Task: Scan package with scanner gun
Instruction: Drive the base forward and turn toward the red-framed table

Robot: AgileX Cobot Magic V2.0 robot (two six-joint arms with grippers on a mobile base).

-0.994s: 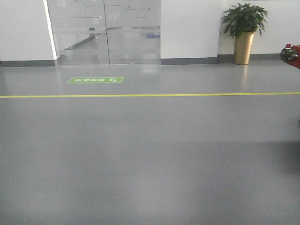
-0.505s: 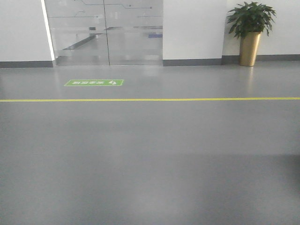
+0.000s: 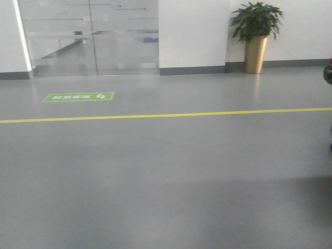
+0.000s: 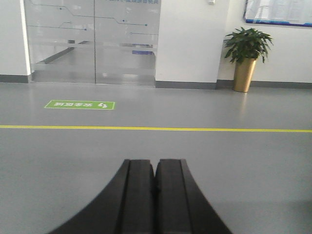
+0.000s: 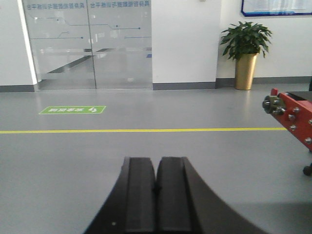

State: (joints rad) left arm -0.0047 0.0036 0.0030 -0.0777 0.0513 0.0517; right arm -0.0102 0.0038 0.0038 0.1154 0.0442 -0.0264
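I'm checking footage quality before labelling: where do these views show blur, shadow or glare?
Exterior front view: soft overall, a dark shadow on the floor at lower right, the gold planter faintly mirrored below it. Left wrist view: sharper; the left gripper is dark, featureless. Right wrist view: clearest; the glass door looks hazy.

Grey floor (image 3: 166, 181), smooth, faint sheen. Yellow line (image 3: 166, 114) runs across it from side to side. Beyond the line, to the left: green floor sticker (image 3: 78, 97) lying flat, its white marks unreadable. Beyond the line, to the right, at the wall's foot: gold planter (image 3: 254, 54) standing upright, leafy plant in it. On the near side of the line, far right in the right wrist view: dark caster (image 5: 307, 170) under a red metal frame (image 5: 292, 119), mostly cut off.
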